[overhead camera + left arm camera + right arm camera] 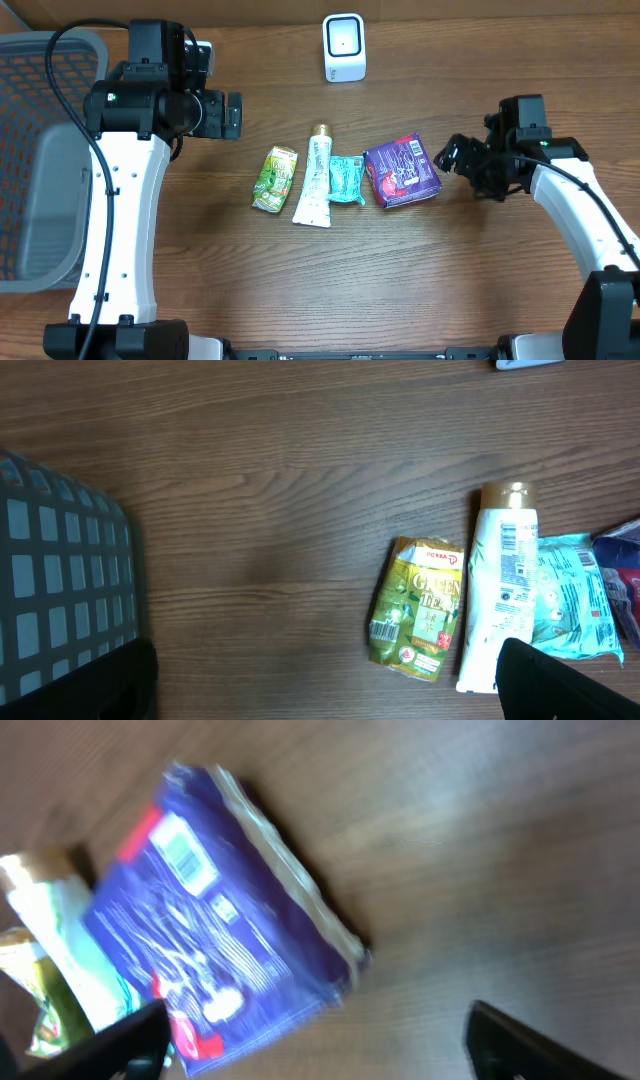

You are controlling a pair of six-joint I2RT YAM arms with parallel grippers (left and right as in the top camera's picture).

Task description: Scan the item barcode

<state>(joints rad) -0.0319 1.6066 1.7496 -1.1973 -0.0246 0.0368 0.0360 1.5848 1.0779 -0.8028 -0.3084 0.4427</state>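
Four items lie in a row mid-table: a green tea packet (274,178), a white tube (315,178), a teal packet (347,179) and a purple package (401,171). A white scanner (344,47) stands at the back edge. My right gripper (450,155) hovers just right of the purple package, jaws wide and holding nothing. The right wrist view is blurred; it shows the purple package (210,920), barcode label up, ahead of the open right gripper (320,1050). My left gripper (230,115) is open, above bare wood left of the green packet (418,607).
A grey mesh basket (40,150) sits at the table's left edge, its corner (60,570) in the left wrist view. The white tube (503,590) and teal packet (570,595) appear near the left gripper's right finger (560,680) in that view only; the gripper is well above and left of them.
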